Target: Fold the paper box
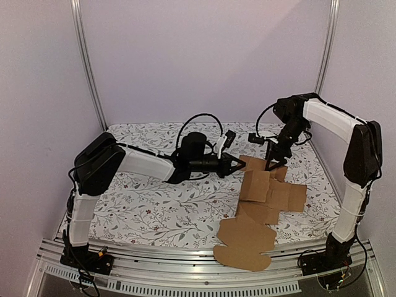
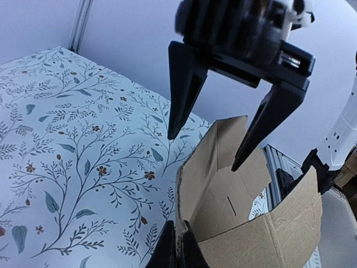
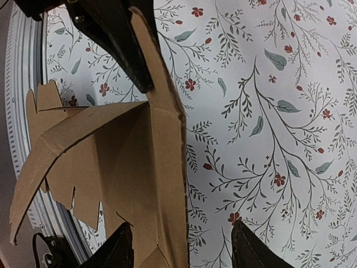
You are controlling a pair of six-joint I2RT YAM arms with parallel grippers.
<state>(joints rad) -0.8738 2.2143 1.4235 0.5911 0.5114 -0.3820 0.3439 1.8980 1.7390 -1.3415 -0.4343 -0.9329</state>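
A rounded tab flap of the paper box (image 1: pixel 265 198) juts past the near edge of the table (image 1: pixel 154 204), closest to the lens. The plain brown cardboard lies mostly unfolded, right of centre. Its long axis runs from that near edge toward the far side of the table, tabs pointing outward. At the far end one panel stands raised. My left claw (image 1: pixel 240 164), reaching in sideways from the left, is pinched on that upright panel's edge. My right claw (image 1: pixel 272 164) hangs point-down over the same panel, fingers spread wide with the cardboard's upper edge between them. Whether they touch it I cannot tell.
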